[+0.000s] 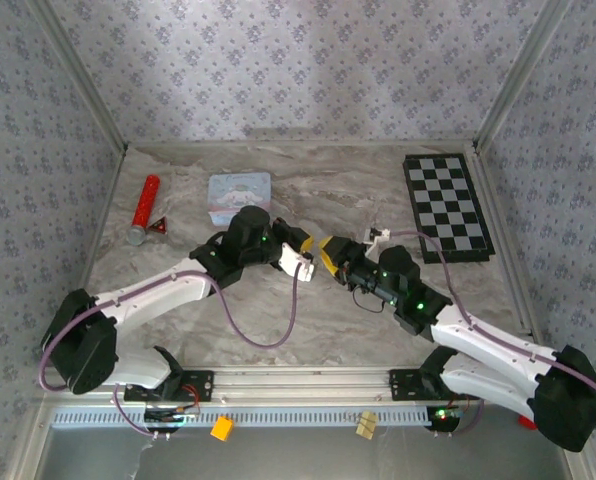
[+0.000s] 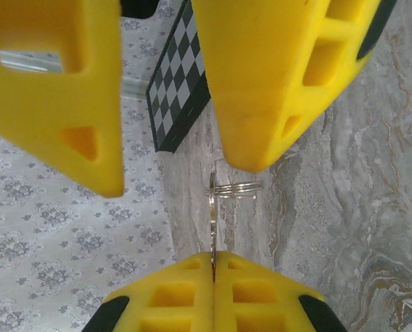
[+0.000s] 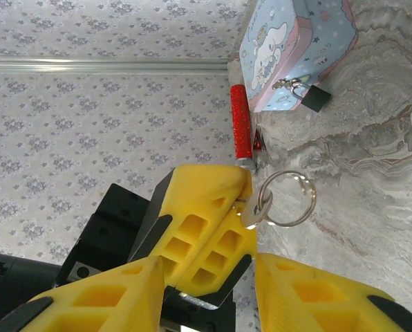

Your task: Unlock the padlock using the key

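Left claw (image 2: 213,257) pinches the key (image 2: 212,221) tight, while the right claw (image 2: 182,176) stands spread just beside it.

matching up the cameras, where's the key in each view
left wrist: the key stands edge-on at lower centre, pinched in the shut left gripper, with its ring just above.
right wrist: at centre, sticking out of the left gripper's yellow tips, ring to its right.
top external: at the left gripper's tip, mid-picture, too small to make out.
shared landmark: the left gripper pinching it.
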`<state>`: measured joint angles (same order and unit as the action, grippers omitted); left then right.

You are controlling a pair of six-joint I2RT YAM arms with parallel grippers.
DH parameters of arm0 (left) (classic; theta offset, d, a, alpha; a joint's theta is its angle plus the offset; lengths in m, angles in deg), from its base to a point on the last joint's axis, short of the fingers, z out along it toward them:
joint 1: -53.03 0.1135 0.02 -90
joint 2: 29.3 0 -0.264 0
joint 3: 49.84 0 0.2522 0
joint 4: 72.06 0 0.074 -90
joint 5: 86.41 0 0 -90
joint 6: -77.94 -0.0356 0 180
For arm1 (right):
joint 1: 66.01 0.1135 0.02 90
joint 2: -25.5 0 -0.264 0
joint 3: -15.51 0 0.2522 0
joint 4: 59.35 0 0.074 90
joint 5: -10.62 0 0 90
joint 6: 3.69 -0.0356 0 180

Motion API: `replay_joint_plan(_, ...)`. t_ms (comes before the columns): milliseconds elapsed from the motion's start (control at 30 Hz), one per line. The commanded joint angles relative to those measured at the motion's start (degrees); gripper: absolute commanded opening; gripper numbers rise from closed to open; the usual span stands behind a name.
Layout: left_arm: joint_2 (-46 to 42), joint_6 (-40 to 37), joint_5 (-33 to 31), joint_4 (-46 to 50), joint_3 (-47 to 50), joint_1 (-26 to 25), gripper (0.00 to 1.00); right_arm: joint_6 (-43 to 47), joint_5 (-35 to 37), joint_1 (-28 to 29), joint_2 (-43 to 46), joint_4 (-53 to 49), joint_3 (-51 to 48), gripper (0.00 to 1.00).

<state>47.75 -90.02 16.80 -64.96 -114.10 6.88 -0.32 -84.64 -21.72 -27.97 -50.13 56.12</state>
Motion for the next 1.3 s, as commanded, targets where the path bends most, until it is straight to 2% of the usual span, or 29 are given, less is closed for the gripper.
replay_joint_plan(0, 0.2, 0.3, 0.1, -2.6, 0.5, -0.4, 0.0, -1.7, 2.8, 0.5, -0.7, 1.8, 1.2, 0.39)
replay_joint_plan(167, -0.6, 0.4, 0.2, -2.4, 1.1, -0.6, 0.0, -1.4, 4.1, 0.1, -0.1, 0.3, 0.7, 0.35)
replay_joint_plan(633, -1.8, 0.3, 0.2, -2.0, 1.3, -1.2, 0.0, -2.0, 5.9, 0.1, 0.5, -5.8, 0.9, 0.34)
replay_joint_plan(1267, -1.8, 0.3, -0.5, -1.3, 1.8, -2.9, 0.0, -2.6, 5.2, 0.0, -1.2, -1.6, -0.1, 0.29)
